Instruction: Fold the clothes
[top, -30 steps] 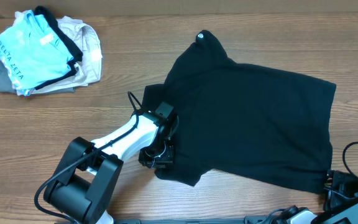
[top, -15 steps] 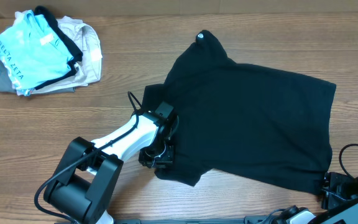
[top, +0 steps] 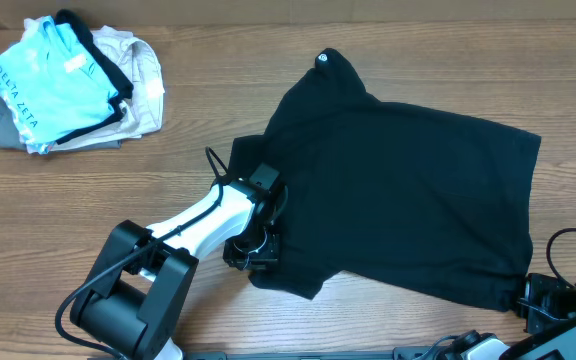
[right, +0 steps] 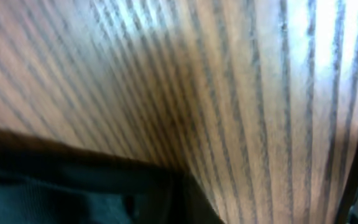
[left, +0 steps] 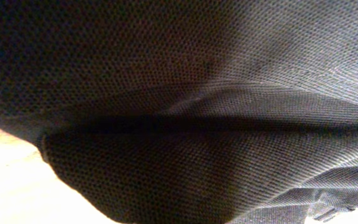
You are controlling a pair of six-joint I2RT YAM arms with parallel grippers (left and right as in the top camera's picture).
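Observation:
The clothes (top: 408, 190), a large black T-shirt, lie spread on the wooden table (top: 218, 130), with a small white tag at the top point. My left gripper (top: 253, 250) sits at the shirt's lower left edge, shut on the fabric. Black weave (left: 166, 74) fills the left wrist view and hides the fingers. My right gripper (top: 530, 297) is at the shirt's lower right corner, shut on it. In the right wrist view the dark corner (right: 73, 186) lies at the bottom left over bare wood (right: 241, 74).
A heap of other garments (top: 133, 75), with a light blue lettered shirt (top: 43, 90) on top, lies at the far left. A black cable (top: 568, 238) loops near the right arm at the table's front right.
My right gripper has shut at the shirt's lower right corner after a small shift there. The left arm and the shirt have not moved.

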